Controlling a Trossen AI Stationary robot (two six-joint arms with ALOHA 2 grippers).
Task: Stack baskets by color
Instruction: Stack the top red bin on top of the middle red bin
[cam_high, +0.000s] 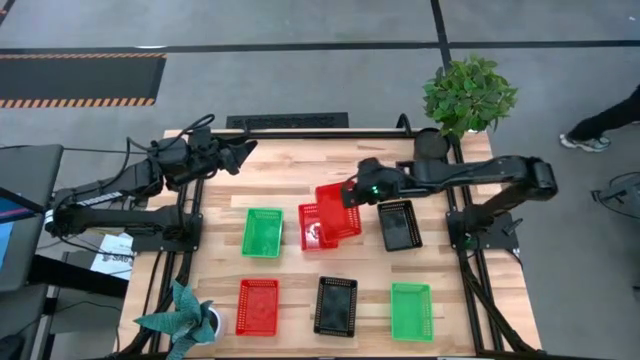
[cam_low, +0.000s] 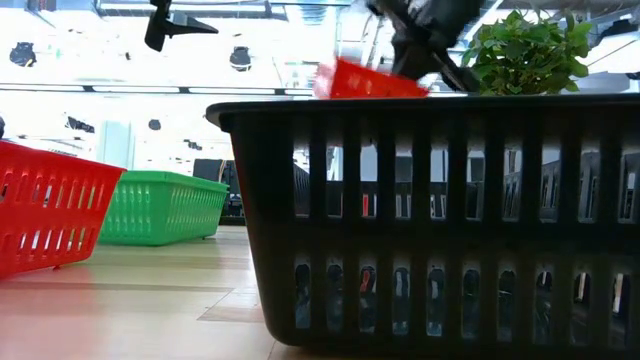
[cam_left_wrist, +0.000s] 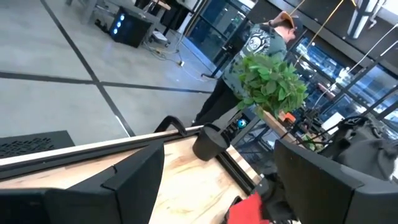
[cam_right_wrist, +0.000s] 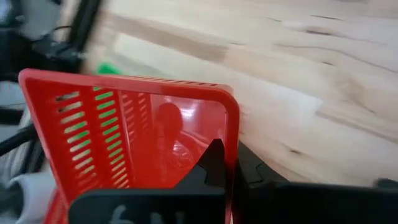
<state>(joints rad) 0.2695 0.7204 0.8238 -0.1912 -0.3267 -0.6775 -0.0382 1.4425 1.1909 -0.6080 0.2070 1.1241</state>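
Gripping rim only, right gripper (cam_high: 352, 190) clamped on red basket (cam_high: 338, 207), carried tilted over second red basket (cam_high: 316, 228); slip or misaligned stacking risked; left gripper (cam_high: 243, 152) parked open

Light wood table (cam_high: 290, 175), dark metal frame. On it: green basket (cam_high: 262, 231) left of centre, red basket (cam_high: 316, 228) mid-table, black basket (cam_high: 400, 224) to its right. Front row: red basket (cam_high: 257, 305), black basket (cam_high: 336, 304), green basket (cam_high: 411, 310). Black plant pot (cam_high: 432, 145) at the back right corner, white pot (cam_high: 214, 321) at the front left corner.
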